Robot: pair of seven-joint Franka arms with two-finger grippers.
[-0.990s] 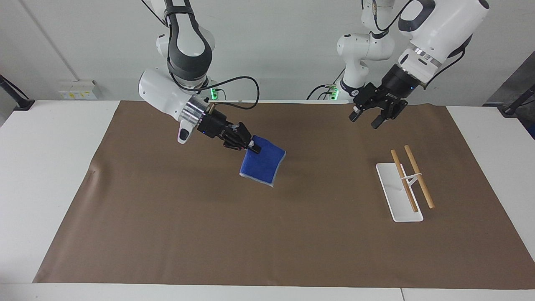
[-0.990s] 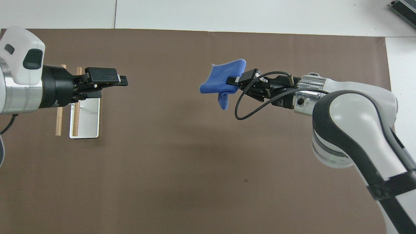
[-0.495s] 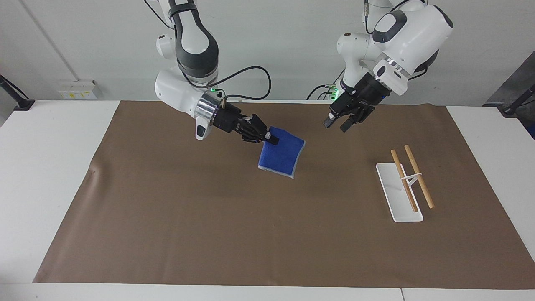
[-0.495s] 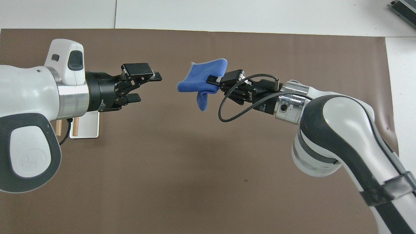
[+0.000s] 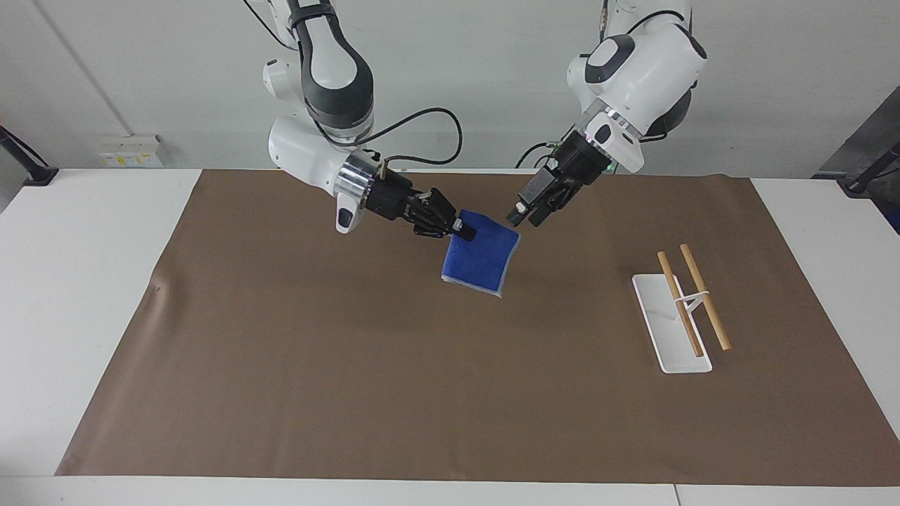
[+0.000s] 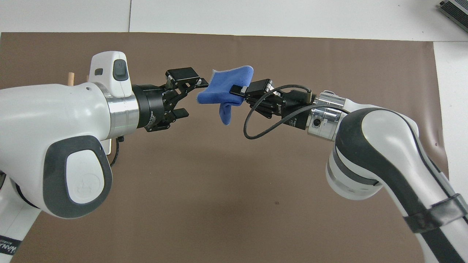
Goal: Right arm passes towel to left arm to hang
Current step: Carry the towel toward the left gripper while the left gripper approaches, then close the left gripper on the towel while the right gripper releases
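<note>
The right gripper (image 5: 465, 232) is pinching the towel (image 5: 481, 261) by one upper corner, its jaws clamped tight on the cloth, and it is holding it up in the air over the middle of the brown mat (image 5: 351, 365). The towel is hanging down from that corner, folded, a pale stitched edge showing along its lower side. It is not touching the mat; its shadow is lying on the brown sheet underneath.

The left gripper (image 5: 527, 214) is reaching in from its own end, tilted downward, its jaws standing wide apart. It is up in the air too, over the mat, right beside the towel's free upper corner. In the overhead view the left gripper (image 6: 195, 96) is pointing straight at the towel (image 6: 225, 91), with one finger lying against the cloth's edge and the other sitting lower and clear of it; whether that upper finger is really touching I cannot tell. In that same view the right gripper (image 6: 239, 90) is facing the left one, with the towel between them.

Toward the left arm's end of the table (image 5: 77, 281), a white rack (image 5: 671, 330) with two wooden rods is standing on the mat, well apart from both grippers.
</note>
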